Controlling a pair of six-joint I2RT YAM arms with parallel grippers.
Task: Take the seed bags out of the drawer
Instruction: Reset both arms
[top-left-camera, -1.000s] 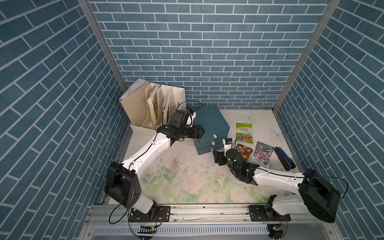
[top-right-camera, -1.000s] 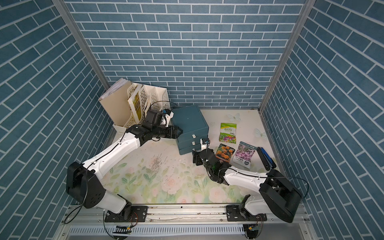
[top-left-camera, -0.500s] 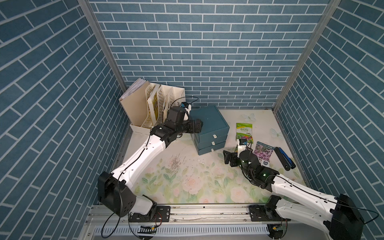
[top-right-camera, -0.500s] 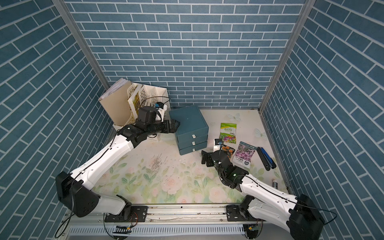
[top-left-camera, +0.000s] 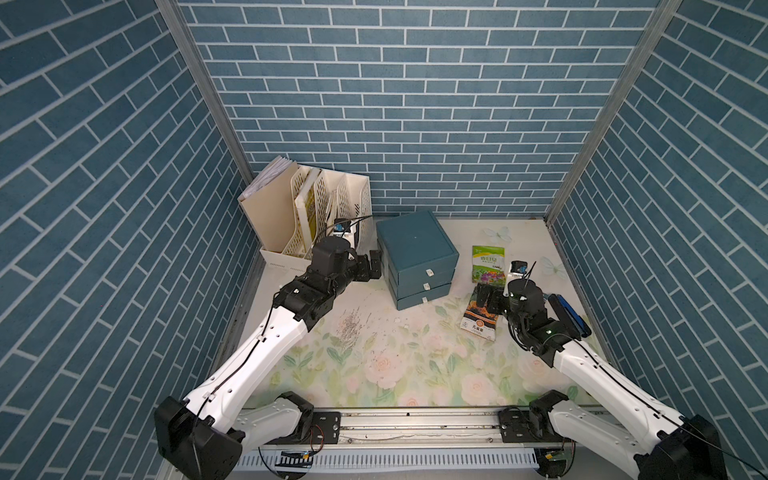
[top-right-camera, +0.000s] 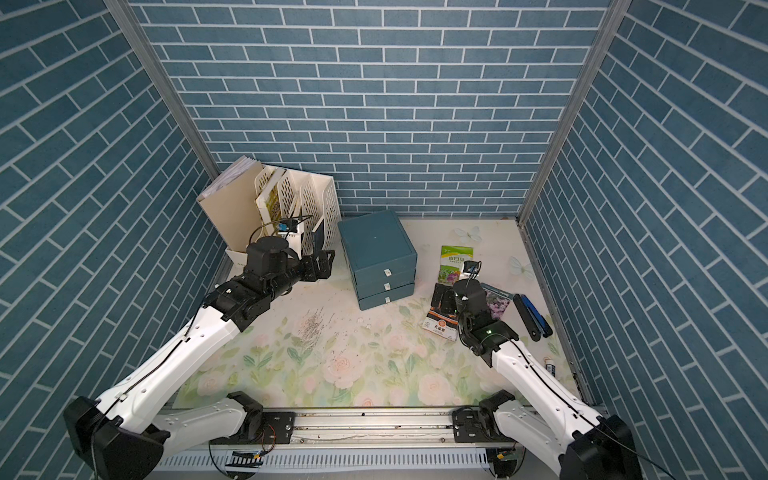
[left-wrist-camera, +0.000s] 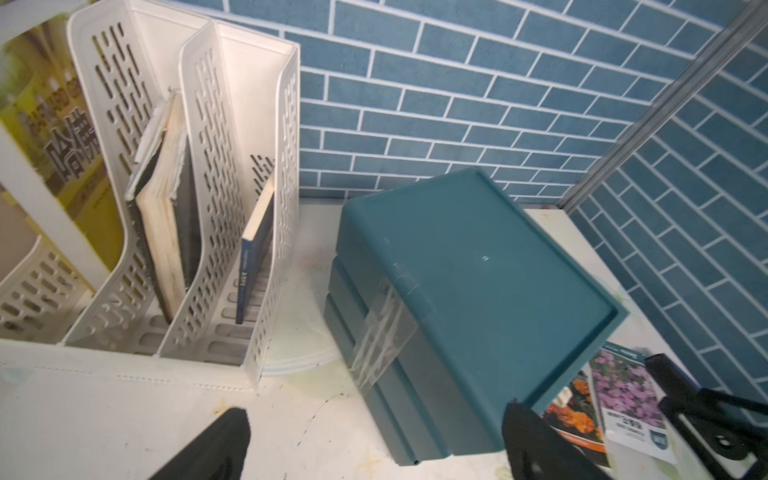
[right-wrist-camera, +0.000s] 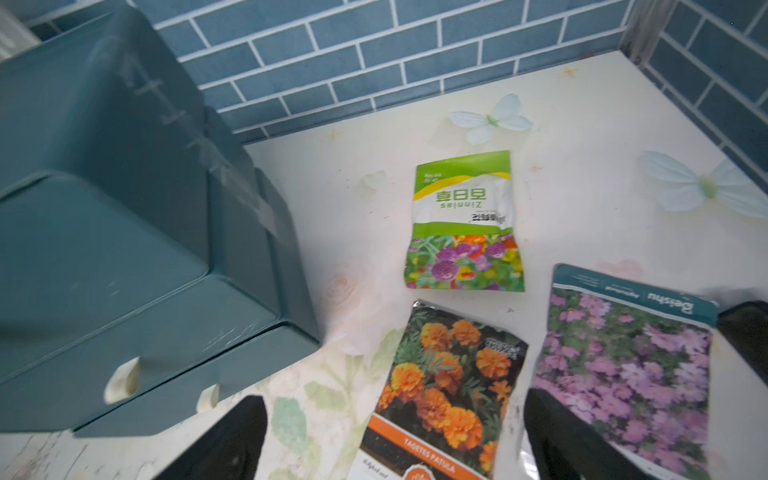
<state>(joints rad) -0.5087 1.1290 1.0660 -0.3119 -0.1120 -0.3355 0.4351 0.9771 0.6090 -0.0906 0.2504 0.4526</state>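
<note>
Green-white bag (right-wrist-camera: 465, 224), marigold bag (right-wrist-camera: 449, 382), pink-purple bag (right-wrist-camera: 623, 365): 3, flat, glossy.

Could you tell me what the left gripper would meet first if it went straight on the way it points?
Most likely the side of the drawer unit, close ahead of the left gripper; nothing shows between them, though depth is unclear.

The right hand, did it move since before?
Yes. The right hand has pulled away from the front of the blue drawer box and now hangs open above the marigold packet.
</note>
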